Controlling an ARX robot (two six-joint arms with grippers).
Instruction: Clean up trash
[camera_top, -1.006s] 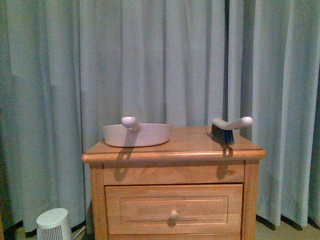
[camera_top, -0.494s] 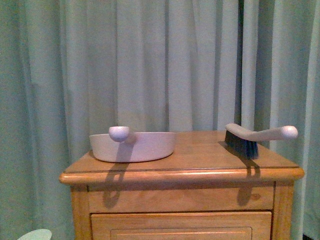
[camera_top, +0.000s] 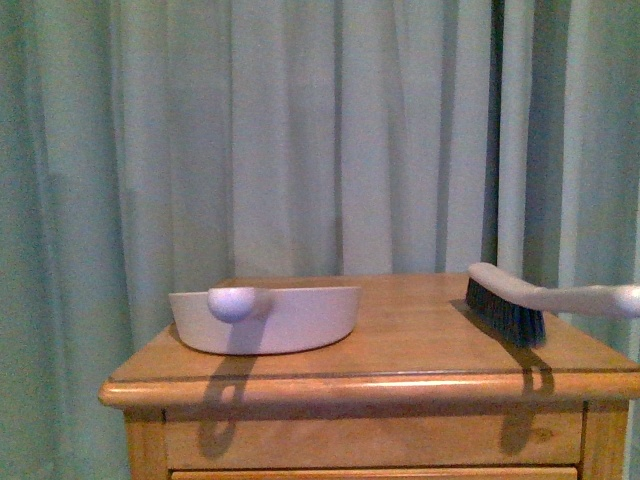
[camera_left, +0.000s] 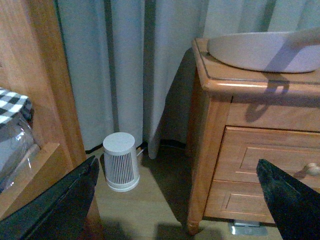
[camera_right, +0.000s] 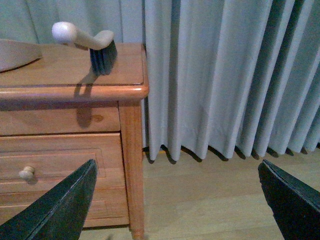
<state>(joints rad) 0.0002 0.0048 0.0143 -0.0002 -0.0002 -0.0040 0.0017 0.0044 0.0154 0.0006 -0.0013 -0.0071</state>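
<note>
The trash is out of view in every frame. A white dustpan (camera_top: 270, 320) with a round-ended handle sits on the wooden nightstand (camera_top: 400, 335), left of middle. A hand brush (camera_top: 510, 305) with dark bristles and a white handle lies at the top's right edge. My left gripper (camera_left: 175, 210) hangs open low beside the nightstand's left side, with only floor between its fingers. My right gripper (camera_right: 175, 210) is open over the floor to the right of the nightstand. Neither arm shows in the front view.
A small white slatted fan (camera_left: 121, 161) stands on the floor by the curtain. A wooden frame (camera_left: 45, 100) with a checkered cloth (camera_left: 12, 102) rises beside the left gripper. Curtains hang behind. Wood floor (camera_right: 200, 195) lies right of the nightstand (camera_right: 60, 115).
The front view has closed in on the nightstand: its top looms larger and lower in frame, the drawer and the fan have dropped out of sight. Dustpan and brush have not moved on the top.
</note>
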